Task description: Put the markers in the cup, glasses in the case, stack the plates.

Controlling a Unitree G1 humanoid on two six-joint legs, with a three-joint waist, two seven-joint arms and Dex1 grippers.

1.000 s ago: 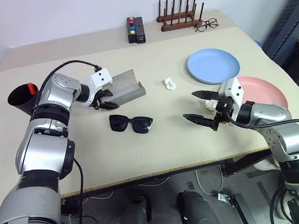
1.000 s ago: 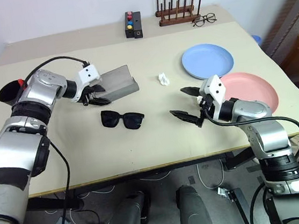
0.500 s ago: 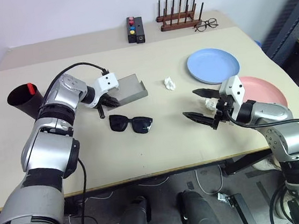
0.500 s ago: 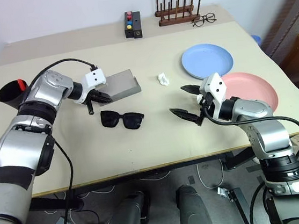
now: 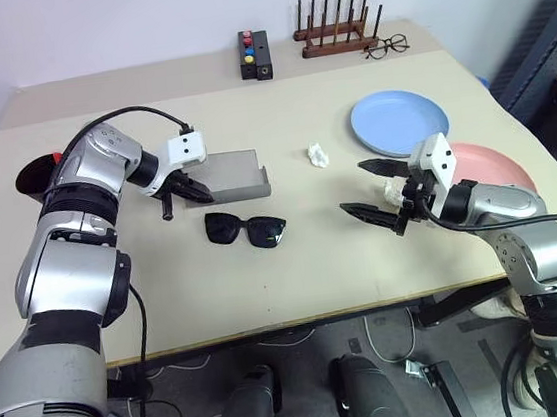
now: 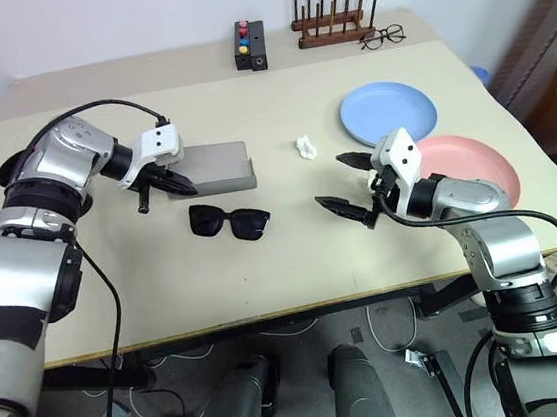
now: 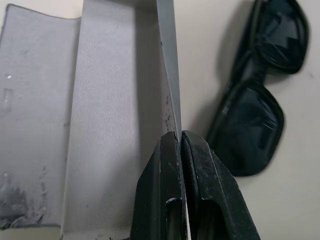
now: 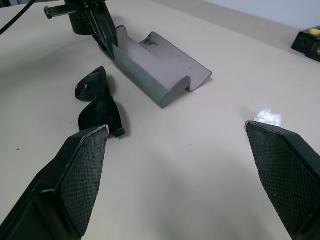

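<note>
The grey case (image 5: 235, 174) lies open on the table, its pale lining (image 7: 107, 125) facing up. My left gripper (image 5: 191, 189) is shut on the thin edge of the case's near wall (image 7: 170, 80) at its left end. The black glasses (image 5: 246, 230) lie folded just in front of the case, untouched. At the far left, the black cup (image 5: 33, 177) stands behind my left arm, with the marker's red cap (image 5: 54, 157) peeking over its rim. The blue plate (image 5: 400, 122) and pink plate (image 5: 501, 171) lie side by side at the right. My right gripper (image 5: 355, 189) hovers open beside the pink plate.
A small crumpled white scrap (image 5: 317, 155) lies between the case and the blue plate. Along the back edge stand a black button box (image 5: 254, 55), a wooden peg rack (image 5: 336, 33) and thin-framed spectacles (image 5: 386, 47).
My left gripper has shut on the case's edge and drawn back a little. The case has swung from tilted up to lying flatter. The right arm has not moved.
</note>
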